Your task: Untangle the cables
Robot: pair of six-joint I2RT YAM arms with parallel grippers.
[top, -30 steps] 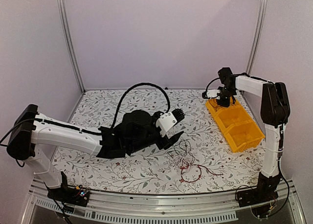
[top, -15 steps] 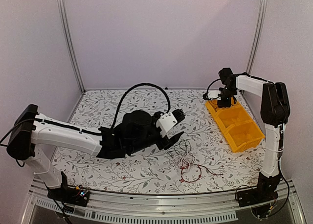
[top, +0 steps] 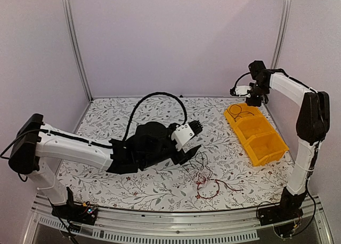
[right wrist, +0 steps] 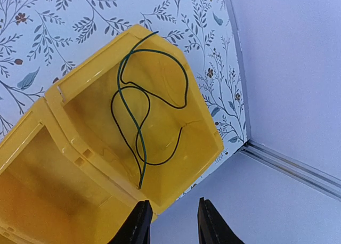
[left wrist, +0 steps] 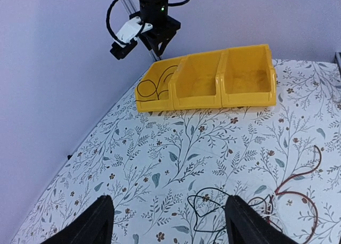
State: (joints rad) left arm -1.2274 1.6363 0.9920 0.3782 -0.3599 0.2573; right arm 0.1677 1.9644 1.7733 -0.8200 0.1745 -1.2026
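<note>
A tangle of thin cables (top: 205,177), black, red and white, lies on the flowered table in front of my left gripper (top: 193,138). That gripper is open and empty. In the left wrist view a black loop (left wrist: 213,209) sits between its wide-apart fingers (left wrist: 96,222), and a red cable (left wrist: 298,185) lies to the right. One dark cable (right wrist: 141,116) lies coiled in the far compartment of the yellow bin (right wrist: 176,164). It also shows from above (top: 237,112). My right gripper (top: 257,97) hangs above the bin's far end, open and empty (right wrist: 175,225).
The yellow bin (top: 266,148) has three compartments and stands at the right of the table; the two nearer ones hold nothing. The enclosure's back corner and metal rail (right wrist: 287,164) are just behind the right gripper. The left arm's thick black hose (top: 154,95) arches over the table's middle.
My right gripper has risen and moved right, away from the bin's far compartment. The dark cable now lies free in that compartment. The left arm has barely moved.
</note>
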